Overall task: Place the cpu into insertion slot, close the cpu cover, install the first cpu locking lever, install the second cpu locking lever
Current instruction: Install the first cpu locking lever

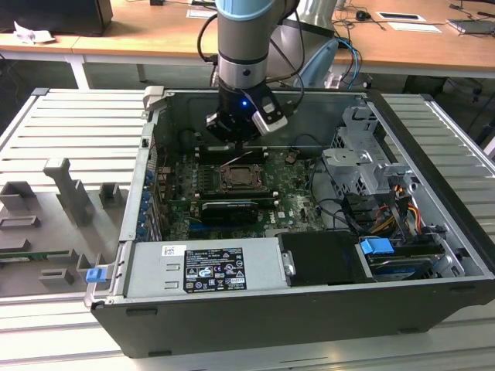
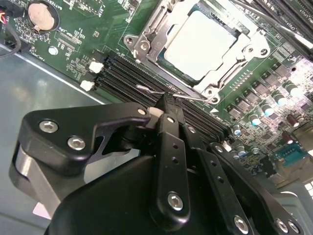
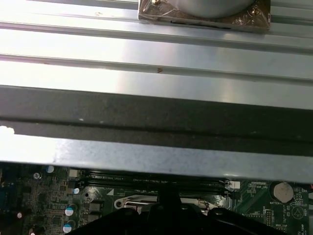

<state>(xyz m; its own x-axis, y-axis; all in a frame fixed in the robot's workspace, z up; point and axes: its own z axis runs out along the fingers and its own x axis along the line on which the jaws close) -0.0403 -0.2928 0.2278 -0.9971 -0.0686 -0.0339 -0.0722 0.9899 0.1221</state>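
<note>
Item under inspection: cpu [image 2: 205, 44], seated flat in the insertion slot [image 1: 244, 178] on the green motherboard [image 2: 73, 44], pale top showing through the window of the cpu cover [image 2: 230, 71]. Cover lying down over the chip, judged closed.

Next out: locking lever [image 2: 188, 96], a thin wire with its long axis along the socket edge nearest the claw, standing free of the board and crossing right at the claw tip. Judged not yet latched.

Then the claw [image 2: 168, 100]: fingers pressed together, tip right at the wire. Unable to tell whether pinching the wire or merely touching it. Nothing else held.

Governing relation: cpu just beyond the claw tip, with only the lever and the cover rim between. In the exterior view, claw poised over the socket's far edge, chip on the side toward the camera. Memory slots [image 2: 122, 73] running beside and under the fingers.

Surroundings: open computer case [image 1: 309, 317] lying on a ribbed metal counter [image 1: 69, 116].

Markings: white-and-black label [image 1: 213, 269] on the power supply housing and fine white print on the board noted; not transcribed.
</note>
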